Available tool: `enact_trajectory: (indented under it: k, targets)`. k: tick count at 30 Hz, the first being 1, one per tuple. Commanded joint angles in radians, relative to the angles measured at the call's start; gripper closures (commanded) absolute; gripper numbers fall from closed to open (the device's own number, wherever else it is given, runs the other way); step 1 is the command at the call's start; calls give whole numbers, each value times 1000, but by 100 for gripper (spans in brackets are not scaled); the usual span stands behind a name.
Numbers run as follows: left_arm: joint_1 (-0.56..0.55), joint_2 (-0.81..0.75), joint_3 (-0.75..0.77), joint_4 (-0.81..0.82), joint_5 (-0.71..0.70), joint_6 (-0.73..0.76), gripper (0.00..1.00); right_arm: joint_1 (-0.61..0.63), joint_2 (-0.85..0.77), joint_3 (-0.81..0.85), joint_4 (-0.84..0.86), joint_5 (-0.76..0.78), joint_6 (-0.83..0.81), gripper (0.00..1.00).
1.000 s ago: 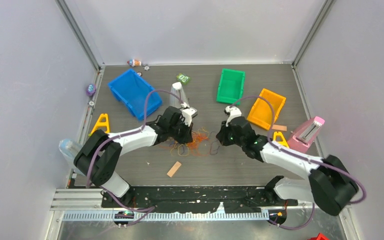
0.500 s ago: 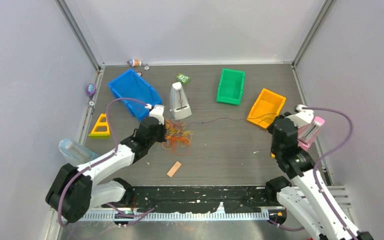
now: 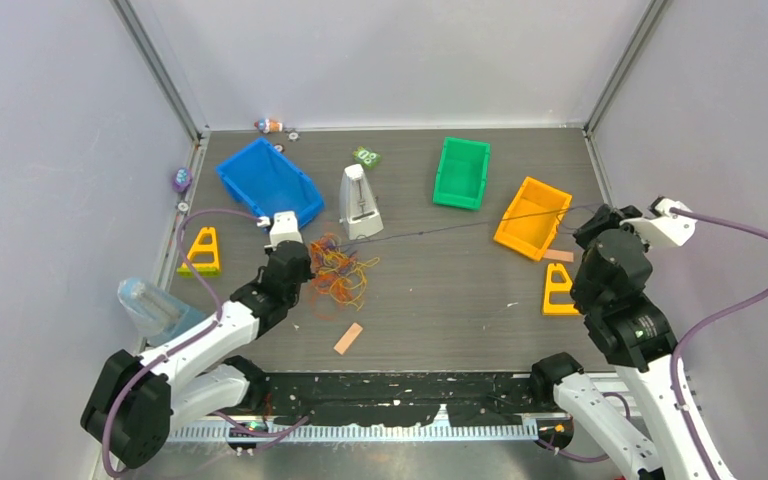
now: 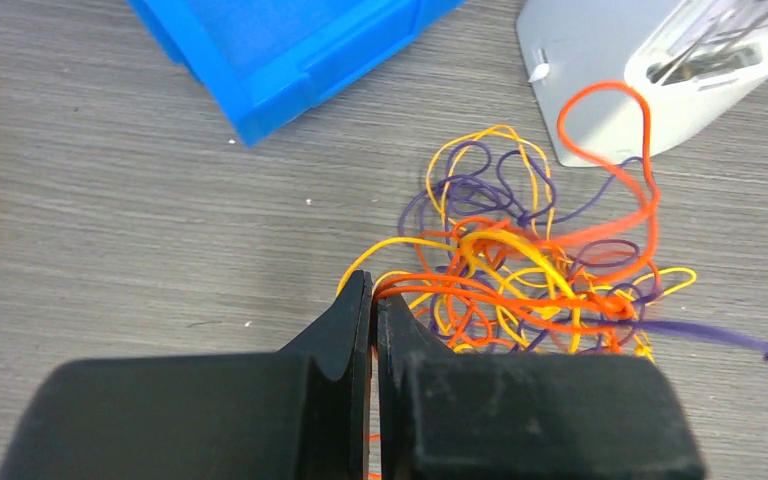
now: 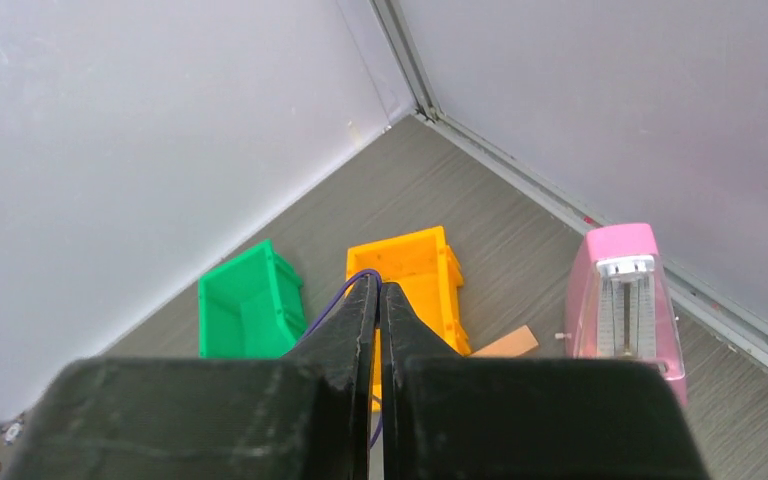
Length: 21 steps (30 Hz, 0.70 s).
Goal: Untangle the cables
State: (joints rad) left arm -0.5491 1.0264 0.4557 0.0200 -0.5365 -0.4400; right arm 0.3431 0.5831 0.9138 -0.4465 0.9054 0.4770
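The cables lie as a tangle [image 3: 340, 272] of thin orange, yellow and purple wires left of the table's middle, also seen in the left wrist view [image 4: 530, 270]. My left gripper [image 3: 298, 266] sits at the tangle's left edge, shut on an orange cable [image 4: 440, 288] at its fingertips [image 4: 372, 285]. One thin purple cable [image 3: 460, 229] runs taut from the tangle to my right gripper [image 3: 592, 220], which is raised at the far right. The right gripper [image 5: 378, 285] is shut on that purple cable [image 5: 330, 305].
A blue bin [image 3: 268, 182] and a grey metronome [image 3: 358, 203] stand just behind the tangle. A green bin [image 3: 461, 172] lies behind and an orange bin [image 3: 532, 217] under the taut cable's right part. Yellow wedges [image 3: 203, 250] [image 3: 559, 290], a wood chip [image 3: 348, 338], a pink metronome [image 5: 625, 300].
My right gripper has pulled away to the right and upward, drawing the purple cable out taut. My left gripper has moved left and slightly upward, dragging the tangle with it.
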Motion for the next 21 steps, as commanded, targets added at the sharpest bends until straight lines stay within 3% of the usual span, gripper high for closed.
enact_trajectory:
  k: [1,4,6,7,8,9,11,14,16,18,21]
  targets:
    - [16,-16,30,-62,-147,-34,100,-6,0,105,2,56,-67,95]
    - [16,-41,5,3,-82,9,100,-6,7,98,-63,-39,-55,94]
    - [16,-49,-6,44,-13,33,100,-6,18,66,-119,-124,-41,83]
    - [16,-51,-13,79,38,51,100,-6,22,51,-135,-182,-41,64]
    - [15,-51,-16,93,83,66,100,-7,21,10,-152,-216,-49,53]
    - [16,-50,-18,111,127,80,100,-6,19,-14,-154,-280,-55,34]
    - [15,-43,-16,129,176,97,100,-5,6,-85,-127,-417,-100,20]
    - [16,-25,-5,118,182,94,100,-5,5,-192,31,-855,-218,12]
    - [16,-12,4,110,184,96,100,4,43,-225,131,-1061,-234,3]
    - [16,-6,9,106,182,96,100,53,117,-223,183,-1113,-252,1]
    - [15,-4,9,103,179,101,100,212,255,-196,237,-1052,-337,0]
